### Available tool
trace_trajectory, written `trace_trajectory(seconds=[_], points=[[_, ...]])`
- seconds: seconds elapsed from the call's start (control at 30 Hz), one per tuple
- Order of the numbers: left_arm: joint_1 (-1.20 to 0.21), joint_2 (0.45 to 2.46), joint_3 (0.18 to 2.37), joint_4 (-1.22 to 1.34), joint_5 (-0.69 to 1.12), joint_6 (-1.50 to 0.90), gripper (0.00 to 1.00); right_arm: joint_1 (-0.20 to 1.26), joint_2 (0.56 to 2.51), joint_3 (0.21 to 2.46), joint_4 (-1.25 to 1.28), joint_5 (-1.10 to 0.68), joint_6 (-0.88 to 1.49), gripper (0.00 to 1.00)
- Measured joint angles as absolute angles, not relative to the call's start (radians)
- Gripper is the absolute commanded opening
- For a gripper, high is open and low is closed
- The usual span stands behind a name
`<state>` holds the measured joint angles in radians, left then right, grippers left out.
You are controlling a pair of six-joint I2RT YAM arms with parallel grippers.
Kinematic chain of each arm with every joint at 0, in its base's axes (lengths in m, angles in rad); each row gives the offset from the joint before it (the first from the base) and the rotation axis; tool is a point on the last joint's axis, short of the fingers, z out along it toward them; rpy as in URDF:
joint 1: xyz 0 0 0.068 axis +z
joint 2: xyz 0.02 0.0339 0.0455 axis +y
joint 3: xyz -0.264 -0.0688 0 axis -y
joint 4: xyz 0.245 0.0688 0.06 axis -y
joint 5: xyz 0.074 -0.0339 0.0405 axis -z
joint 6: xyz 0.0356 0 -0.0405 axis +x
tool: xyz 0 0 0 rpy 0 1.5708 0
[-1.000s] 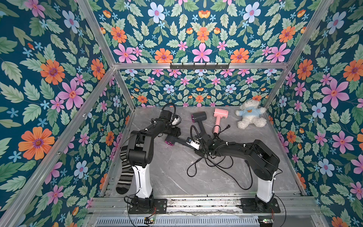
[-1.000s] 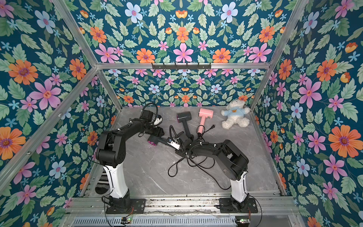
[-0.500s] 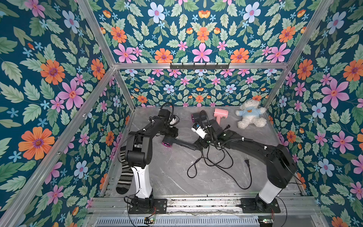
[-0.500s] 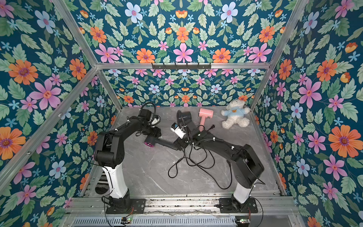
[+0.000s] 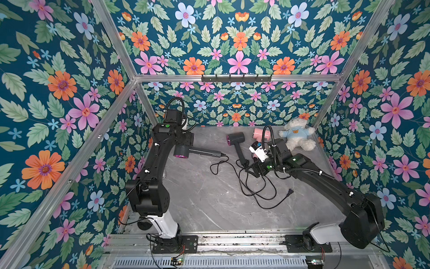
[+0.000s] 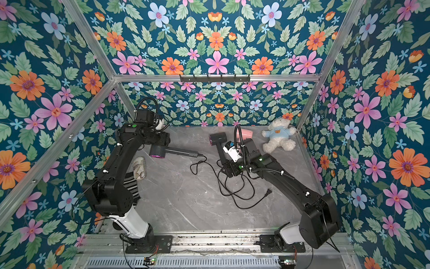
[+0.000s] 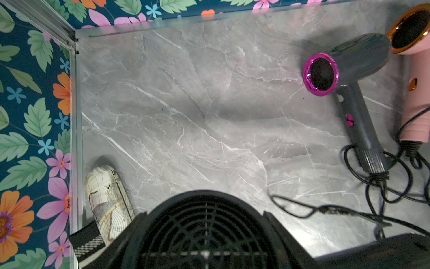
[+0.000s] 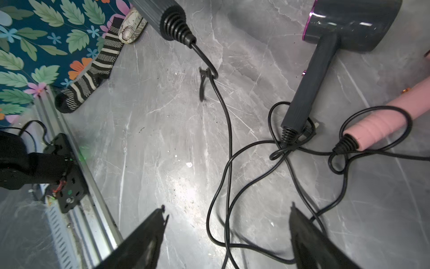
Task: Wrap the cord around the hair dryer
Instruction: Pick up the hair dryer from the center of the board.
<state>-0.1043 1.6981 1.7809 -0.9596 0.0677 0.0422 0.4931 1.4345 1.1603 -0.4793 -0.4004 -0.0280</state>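
Note:
My left gripper (image 5: 184,142) is shut on the head of a dark hair dryer (image 5: 182,151) with a magenta rim and holds it off the table, handle pointing right. In the left wrist view its black rear grille (image 7: 204,233) fills the space between the jaws. The black cord (image 5: 216,165) drops from the handle's end, loops on the table and ends in a plug (image 5: 289,192). My right gripper (image 5: 252,170) hangs open well above the loose loops. In the right wrist view the cord (image 8: 229,130) runs between the gripper's fingers (image 8: 151,233) without touching them.
A second dark dryer (image 5: 236,139) and a pink dryer (image 5: 259,134) lie at the back, their cords tangled with the loops. A teddy bear (image 5: 296,137) sits in the back right corner. A glasses case (image 6: 139,167) and a striped sock (image 6: 130,186) lie by the left wall.
My right gripper has opened and drawn back to the right, away from the held dryer's handle, to above the cord loops. The left arm has lifted the dryer higher.

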Motion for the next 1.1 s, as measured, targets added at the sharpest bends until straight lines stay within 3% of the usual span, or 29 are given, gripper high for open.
trace_trajectory(seconds=[0.2,0.5,0.57,0.9,1.03,1.1], points=[[-0.089,1.612,1.840,-1.023,-0.028,0.019,0.00,0.505,1.574,1.192,-0.467,-0.388,0.153,0.50],[-0.083,1.579,1.816,-1.035,-0.069,-0.001,0.00,0.553,1.750,1.183,-0.389,-0.365,0.407,0.51],[-0.083,1.568,1.795,-1.033,-0.071,-0.001,0.00,0.562,1.794,1.201,-0.364,-0.341,0.449,0.40],[-0.083,1.541,1.742,-1.020,-0.066,-0.004,0.00,0.583,1.915,1.208,-0.232,-0.285,0.620,0.43],[-0.083,1.531,1.736,-1.019,-0.062,-0.001,0.00,0.587,1.958,1.234,-0.212,-0.275,0.645,0.20],[-0.084,1.528,1.736,-1.019,-0.062,0.000,0.00,0.587,1.968,1.248,-0.208,-0.257,0.651,0.16]])
